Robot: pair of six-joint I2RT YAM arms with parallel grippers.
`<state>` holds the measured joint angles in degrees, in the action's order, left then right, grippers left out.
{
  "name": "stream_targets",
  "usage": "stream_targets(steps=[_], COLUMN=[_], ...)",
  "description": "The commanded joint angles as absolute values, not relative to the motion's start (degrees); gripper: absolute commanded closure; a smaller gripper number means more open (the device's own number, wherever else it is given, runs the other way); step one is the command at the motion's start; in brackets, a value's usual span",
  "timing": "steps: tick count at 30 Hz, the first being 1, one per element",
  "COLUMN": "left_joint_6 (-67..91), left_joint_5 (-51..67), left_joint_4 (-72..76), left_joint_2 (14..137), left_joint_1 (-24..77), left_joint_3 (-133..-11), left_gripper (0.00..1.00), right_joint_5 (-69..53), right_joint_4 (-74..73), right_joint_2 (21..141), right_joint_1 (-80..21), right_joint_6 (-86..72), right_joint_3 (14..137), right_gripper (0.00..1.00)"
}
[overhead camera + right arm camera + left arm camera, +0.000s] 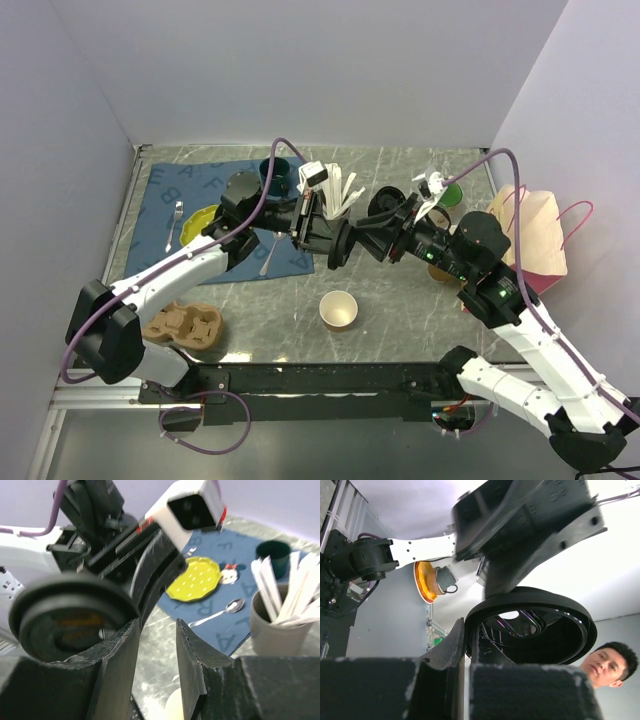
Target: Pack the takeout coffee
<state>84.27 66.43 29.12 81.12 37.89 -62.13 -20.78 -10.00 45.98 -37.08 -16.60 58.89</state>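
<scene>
No capped cup shows. A lidless tan paper cup [338, 310] stands open on the marble table near the front middle. My left gripper [318, 232] is shut on the rim of a round black lid [338, 246] and holds it on edge in the air above the table. In the left wrist view the fingertips [466, 630] pinch the lid's rim [530, 625]. My right gripper [352, 243] faces it from the right. In the right wrist view it [157, 625] is open and empty, and the lid [70, 615] is just outside its left finger.
A brown cup carrier [185, 325] lies front left. A tan paper bag [535, 235] with pink handles stands at the right. A grey holder of white stirrers [335, 195] stands just off the blue mat's right edge; a dark green cup [275, 175], a yellow plate [205, 220] and cutlery are on the mat [180, 195].
</scene>
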Motion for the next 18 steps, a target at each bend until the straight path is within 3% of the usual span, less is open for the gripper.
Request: stream_targets(steps=[1,9,18], left_joint_6=[87.97,87.1,84.2], left_joint_5=[65.57,66.09,66.71], left_joint_4=[37.08,35.95,32.08], left_joint_2=[79.45,79.1,79.37], left_joint_1=[37.53,36.48,36.12], left_joint_3=[-61.96,-62.05,-63.1], left_gripper=[0.99,0.99,0.99], right_joint_5=[-26.45,-19.25,-24.25], right_joint_4=[-6.77,-13.27,-11.6], right_joint_2=[45.18,42.63,41.75], right_joint_1=[-37.35,-36.92,-36.56], right_joint_6=[-19.95,-20.3,-21.01], right_joint_3=[57.92,59.85,59.33], right_gripper=[0.58,0.57,0.56])
